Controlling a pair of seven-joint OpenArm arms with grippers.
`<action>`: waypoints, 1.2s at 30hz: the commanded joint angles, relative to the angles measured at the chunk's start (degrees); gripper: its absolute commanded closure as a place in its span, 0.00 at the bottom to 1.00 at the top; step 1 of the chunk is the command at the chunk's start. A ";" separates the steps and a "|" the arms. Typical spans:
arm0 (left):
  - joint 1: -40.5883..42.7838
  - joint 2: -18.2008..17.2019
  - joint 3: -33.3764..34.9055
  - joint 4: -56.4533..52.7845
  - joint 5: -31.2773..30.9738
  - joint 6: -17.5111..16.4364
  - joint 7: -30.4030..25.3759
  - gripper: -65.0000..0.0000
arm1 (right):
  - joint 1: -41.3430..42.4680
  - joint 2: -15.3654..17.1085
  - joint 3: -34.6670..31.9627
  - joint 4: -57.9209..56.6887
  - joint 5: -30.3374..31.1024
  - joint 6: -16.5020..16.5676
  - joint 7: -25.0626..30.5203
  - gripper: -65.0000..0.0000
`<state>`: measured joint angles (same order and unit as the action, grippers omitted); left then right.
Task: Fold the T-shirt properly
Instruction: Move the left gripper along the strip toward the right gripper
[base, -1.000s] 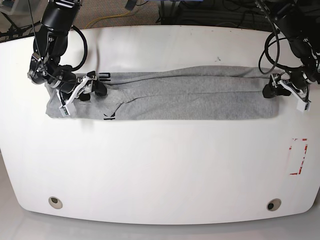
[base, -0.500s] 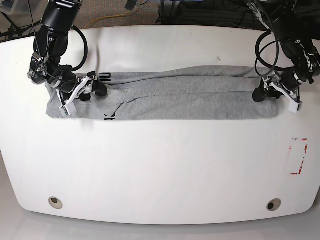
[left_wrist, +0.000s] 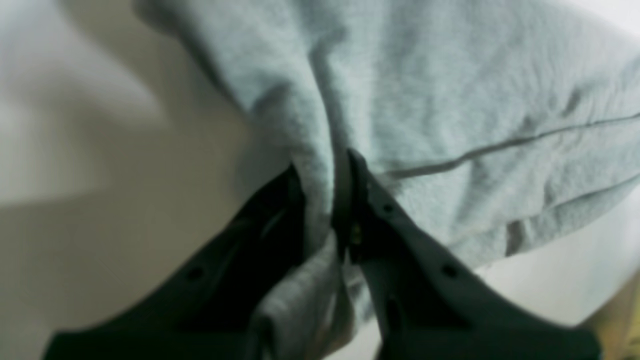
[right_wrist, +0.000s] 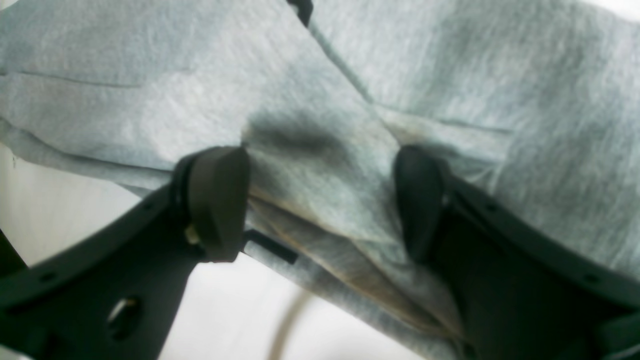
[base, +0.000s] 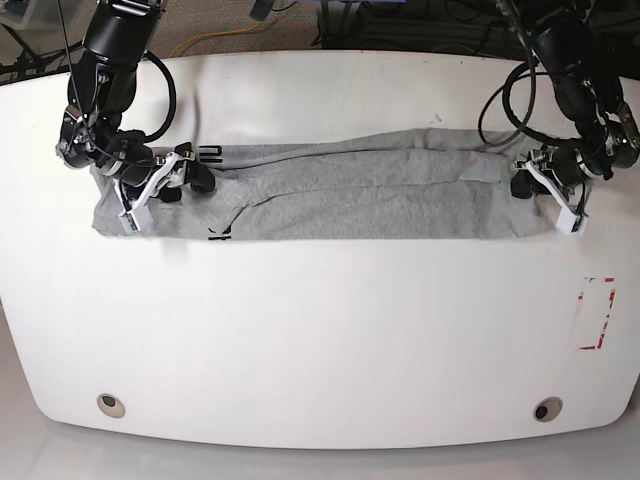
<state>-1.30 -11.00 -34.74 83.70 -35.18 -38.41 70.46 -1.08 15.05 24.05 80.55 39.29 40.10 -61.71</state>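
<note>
The grey T-shirt (base: 380, 195) lies folded into a long flat band across the far half of the white table (base: 320, 330). At the band's right end my left gripper (base: 530, 188) is shut on a pinched ridge of the cloth; the left wrist view shows the T-shirt (left_wrist: 450, 100) squeezed between the dark fingers of the left gripper (left_wrist: 325, 167). At the band's left end my right gripper (base: 183, 185) is open, and in the right wrist view the right gripper (right_wrist: 320, 200) has its pads wide apart over a fold of the T-shirt (right_wrist: 150, 95). Small black letters (base: 208, 153) show near the top left edge.
A red-marked rectangle (base: 597, 313) sits near the table's right edge. Two round holes (base: 111, 404) (base: 547, 409) are near the front edge. Cables (base: 230, 35) and floor lie beyond the far edge.
My left gripper has moved left onto the shirt's right end and shut on the cloth, bunching that end slightly inward. The right arm has not moved.
</note>
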 joint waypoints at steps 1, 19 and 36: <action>1.43 -0.91 3.31 10.15 -1.61 -0.14 -1.14 0.96 | 0.25 0.56 0.17 0.46 -0.39 -0.10 -1.28 0.32; -3.14 6.92 31.18 24.12 4.72 8.83 -1.14 0.96 | 0.25 0.91 0.08 0.46 -0.47 -0.10 -1.36 0.32; -10.44 18.70 44.90 13.05 16.23 8.83 -1.31 0.96 | 0.33 0.91 0.08 0.46 -0.47 -0.10 -1.36 0.32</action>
<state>-10.28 7.14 9.28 96.09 -18.00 -29.56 70.61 -1.08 15.22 24.01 80.55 39.44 40.12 -61.89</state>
